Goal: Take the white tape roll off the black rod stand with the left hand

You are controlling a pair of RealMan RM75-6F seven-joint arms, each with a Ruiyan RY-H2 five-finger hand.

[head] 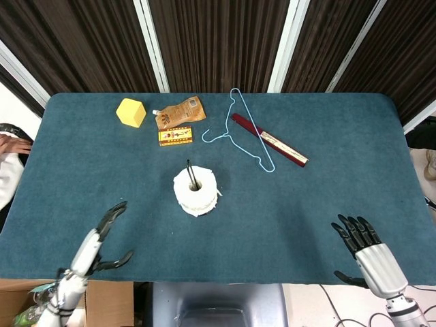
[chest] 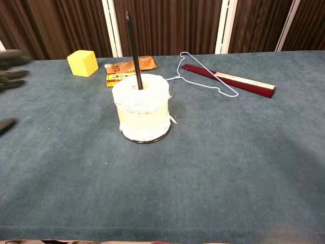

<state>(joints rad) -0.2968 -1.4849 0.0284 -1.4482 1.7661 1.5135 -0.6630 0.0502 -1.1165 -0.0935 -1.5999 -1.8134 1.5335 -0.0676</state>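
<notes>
- The left hand [head: 101, 238] is seen at the near edge of the table [head: 320, 197], nearer than the tape roll [head: 196, 190] and to its left, well apart from it. Its fingers [chest: 11, 74] are spread apart with the thumb held away from them, and nothing is held. In the chest view only blurred dark fingertips are shown at the left border.
- The right hand [head: 364, 248] is seen at the near edge too, to the right of the roll and well apart from it. Its fingers are stretched out and slightly fanned, and nothing is held.
- The white tape roll is found near the middle of the table, threaded on the rod stand [chest: 133, 48]. The black rod is seen rising upright through the roll's core, and the stand's round base is shown as a dark ring under the roll's lower edge. The roll is touched by neither hand.
- A small yellow box [head: 175, 136] is laid beyond the roll, slightly to its left.
- A brown pouch [head: 180, 112] is laid just behind the box.
- A yellow cube [head: 131, 112] is placed beyond the roll, further left than the pouch.
- A blue hanger [head: 244, 133] is laid beyond the roll to its right, with a dark red flat stick [head: 272, 141] partly crossed by it.
</notes>
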